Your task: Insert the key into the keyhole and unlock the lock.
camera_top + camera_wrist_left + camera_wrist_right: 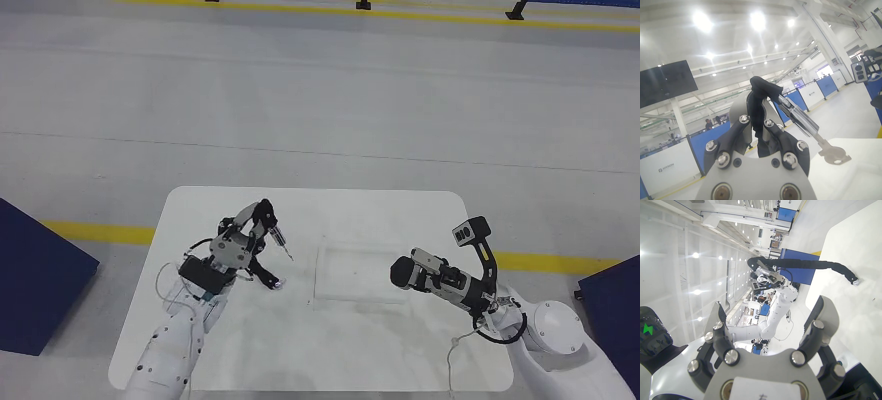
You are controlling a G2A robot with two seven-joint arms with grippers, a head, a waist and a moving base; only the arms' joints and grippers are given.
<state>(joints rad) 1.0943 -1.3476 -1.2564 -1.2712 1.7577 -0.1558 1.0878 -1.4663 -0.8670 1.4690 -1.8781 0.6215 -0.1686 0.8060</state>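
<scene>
Found the lock (282,244) held aloft over the left part of the bench (400,215), gripped by its cable (762,89). Recorded the left hand (754,106) clamped on that cable, fingers pressed to it from both sides.

Noted the cable as thick and black, in a woven sleeve, bent over past the fingertips. Noted a polished chrome barrel (800,118) at the cable's held end, cylindrical, with a stepped collar where it meets the sleeve.

Saw the key (834,156) seated in the barrel's free end. Described it as dull grey metal with a flat bow and a hole near the outer edge. Could see the bow and a short length of shank.

Judged barrel and key to share one straight long axis, slanting away from the fingertips toward the bench, bow at the far end. Placed that axis, from the top view, pointing toward the bench's middle, the right arm's side.

Traced the rest of the cable in a long arc down to a small bright end pin (857,281) lying on the bench.

Logged the right hand (769,302) with fingers wide apart, nothing between them, over the right part of the bench, well apart from the lock.

Noted a pale rectangular sheet (345,270) on the bench between the arms.
</scene>
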